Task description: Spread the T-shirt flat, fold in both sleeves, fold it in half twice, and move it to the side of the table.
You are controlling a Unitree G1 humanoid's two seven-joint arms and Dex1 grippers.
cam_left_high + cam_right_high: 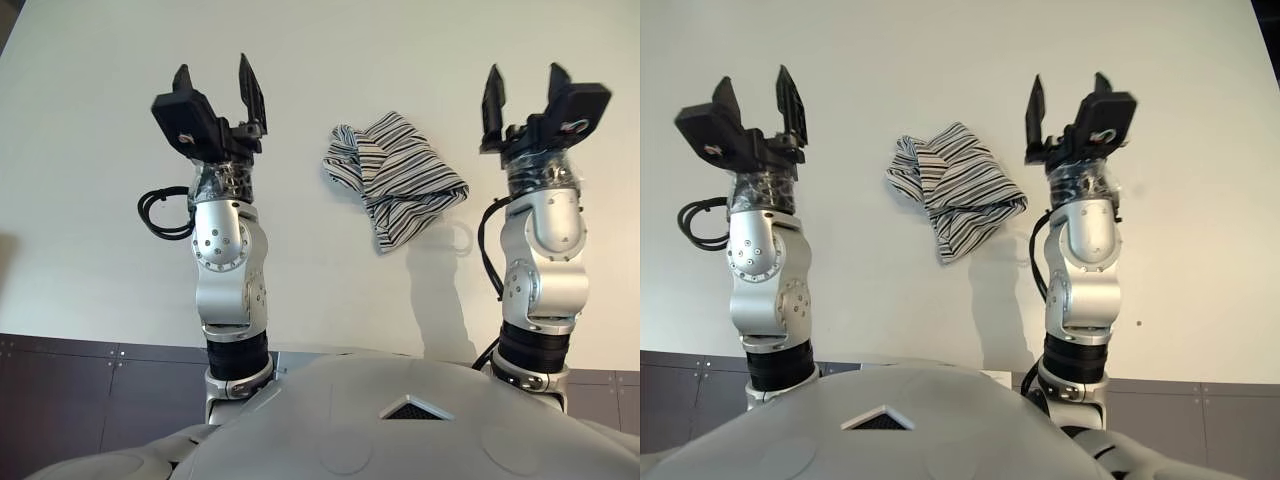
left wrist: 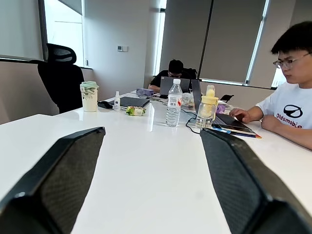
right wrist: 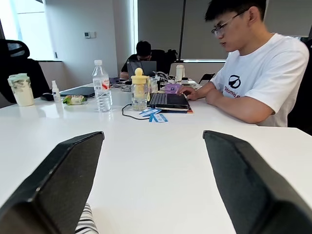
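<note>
T-shirt [image 1: 395, 175], black-and-white striped fabric: crumpled heap, not spread, on white surface [image 1: 100, 150], well in from near edge, between both claws, closer to right one. Left claw [image 1: 213, 68]: black, two fingers parted wide, empty, held above surface, apart from cloth. Right claw [image 1: 525, 72]: likewise parted, empty, near heap. Clear plastic water bottle [image 2: 173, 103]: upright, toward far end of surface.
</note>
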